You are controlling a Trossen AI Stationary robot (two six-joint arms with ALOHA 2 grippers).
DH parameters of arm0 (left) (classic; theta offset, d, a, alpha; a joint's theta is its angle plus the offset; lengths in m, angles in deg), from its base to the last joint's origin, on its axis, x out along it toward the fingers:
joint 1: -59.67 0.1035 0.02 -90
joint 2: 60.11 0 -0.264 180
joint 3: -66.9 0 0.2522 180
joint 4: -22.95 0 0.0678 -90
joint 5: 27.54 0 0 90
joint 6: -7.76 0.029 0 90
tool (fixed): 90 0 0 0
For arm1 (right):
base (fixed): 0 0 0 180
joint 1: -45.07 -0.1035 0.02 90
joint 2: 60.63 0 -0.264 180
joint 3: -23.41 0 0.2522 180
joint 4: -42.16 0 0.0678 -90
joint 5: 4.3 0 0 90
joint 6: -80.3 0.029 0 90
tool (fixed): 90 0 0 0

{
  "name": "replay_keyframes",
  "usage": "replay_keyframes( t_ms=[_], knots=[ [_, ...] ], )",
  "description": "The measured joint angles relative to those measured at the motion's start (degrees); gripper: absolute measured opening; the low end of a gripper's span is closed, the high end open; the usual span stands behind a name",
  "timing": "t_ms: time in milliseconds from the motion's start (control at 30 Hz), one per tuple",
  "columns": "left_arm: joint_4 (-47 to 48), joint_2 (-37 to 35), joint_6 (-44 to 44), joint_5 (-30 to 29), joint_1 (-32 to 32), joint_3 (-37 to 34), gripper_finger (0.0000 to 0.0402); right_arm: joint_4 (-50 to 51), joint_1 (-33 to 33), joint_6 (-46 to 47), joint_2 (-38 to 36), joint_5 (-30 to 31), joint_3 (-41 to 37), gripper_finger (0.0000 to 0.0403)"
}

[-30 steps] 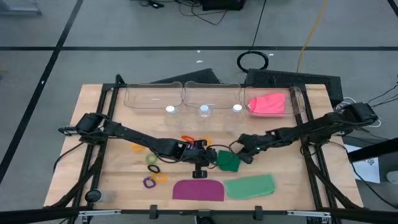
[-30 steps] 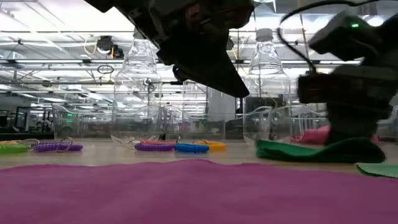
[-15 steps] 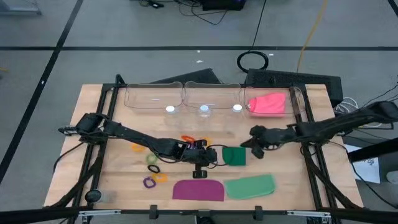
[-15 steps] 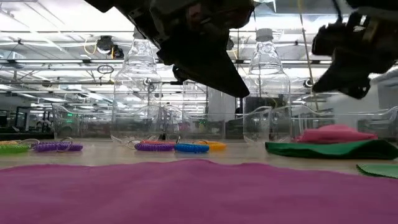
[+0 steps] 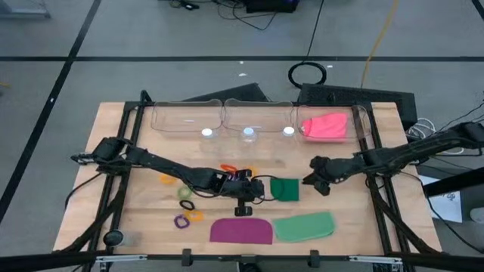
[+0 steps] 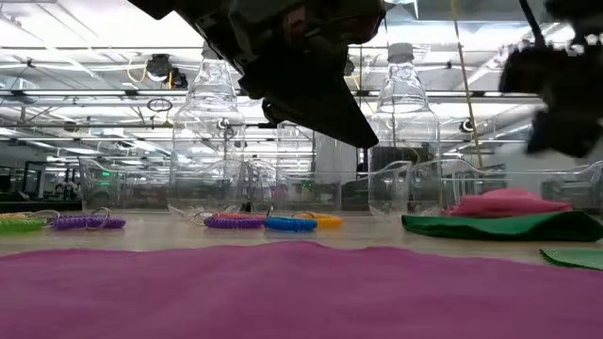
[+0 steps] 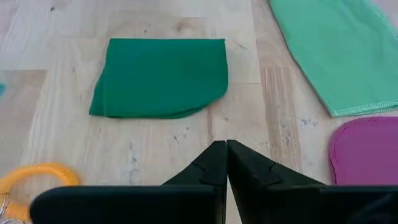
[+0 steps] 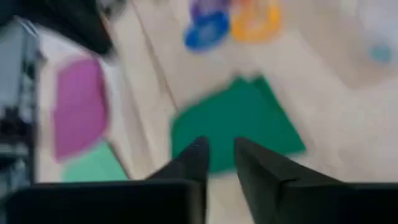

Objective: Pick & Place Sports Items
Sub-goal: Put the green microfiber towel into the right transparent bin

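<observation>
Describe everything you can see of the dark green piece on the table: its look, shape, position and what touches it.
The dark green piece is a flat, soft, cloth-like item, apparently folded, with straight edges and one rounded side. It lies flat on the wooden table near the middle, above the light green piece and purple piece in the high view. Nothing grips it: the left gripper hovers shut beside it, the right gripper sits slightly apart on its other side.

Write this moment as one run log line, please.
left tool: shut, beside dark green flat soft piece | right tool: slightly open, empty, right of the piece | dark green piece: flat on wooden table
</observation>
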Motion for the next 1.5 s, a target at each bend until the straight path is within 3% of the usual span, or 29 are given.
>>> replay_keyframes(
  t_ms=[100, 233, 300, 400, 833, 967, 1167, 1500],
  knots=[
    [-0.1, 0.0, 0.0, 0.0, 0.0, 0.0, 0.0010, -3.1, 0.9, 2.4, 2.8, -1.1, -3.8, 0.0134],
    [-0.2, 0.0, 0.0, 0.0, 0.0, 0.0, 0.0010, -16.7, 2.6, 4.7, 7.6, -3.3, -10.0, 0.0222],
    [-0.2, 0.0, 0.0, 0.0, 0.0, 0.0, 0.0010, -23.1, 3.5, 4.6, 10.4, -4.0, -11.7, 0.0248],
    [-0.2, 0.0, 0.0, 0.0, 0.0, 0.0, 0.0010, -26.6, 4.7, 3.9, 14.3, -3.5, -12.0, 0.0255],
    [-0.2, 0.0, -0.2, 0.0, 0.0, 0.0, 0.0010, -23.6, 5.9, -0.6, 29.6, -3.6, -8.5, 0.0174],
    [-0.2, 0.0, -0.2, 0.0, 0.0, 0.0, 0.0010, -20.6, 5.9, -2.1, 31.1, -3.0, -8.2, 0.0121],
    [-0.2, 0.0, -0.2, 0.0, 0.0, 0.0, 0.0010, -17.7, 6.0, -2.9, 31.3, -2.4, -8.1, 0.0002],
    [-0.2, 0.0, -0.2, 0.0, 0.0, 0.0, 0.0010, -13.4, 5.6, -6.5, 29.0, -0.7, -6.6, 0.0000]
  ],
)
